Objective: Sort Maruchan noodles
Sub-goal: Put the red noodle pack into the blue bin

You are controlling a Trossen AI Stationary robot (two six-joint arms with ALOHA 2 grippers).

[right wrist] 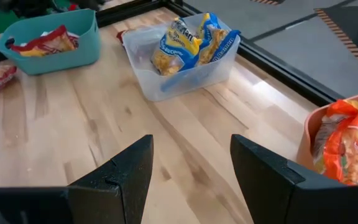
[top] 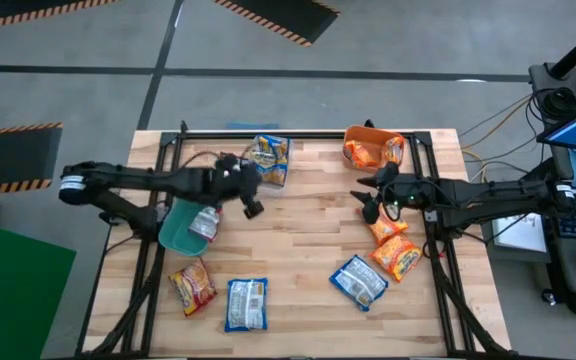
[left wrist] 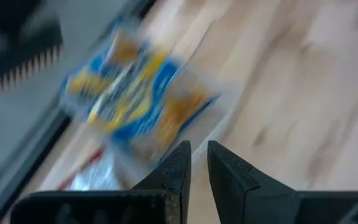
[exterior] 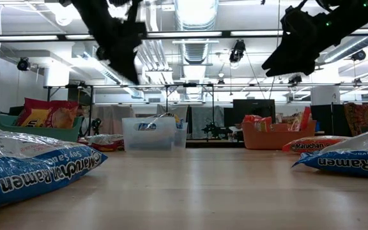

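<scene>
Left gripper [top: 252, 208]: you have it above the table between the clear bin and the teal bin, its fingers [left wrist: 178, 168] nearly pressed together with only a thin slit, nothing pinched
Right gripper [top: 367, 196]: yours sits raised just below the orange bin, jaws spread and empty
Clear bin [top: 279, 172]: at the far edge, holding blue-and-yellow packets [right wrist: 185, 42]
Orange bin [top: 366, 132]: far right corner, orange packets [top: 368, 153] inside
Teal bin [top: 175, 230]: left side, with what looks like a red-and-white packet [right wrist: 45, 42], though you see it poorly from above
Loose noodles: two orange packets [top: 394, 245] beside the right arm, two blue ones [top: 246, 303] and a red one [top: 192, 286] along the near edge
</scene>
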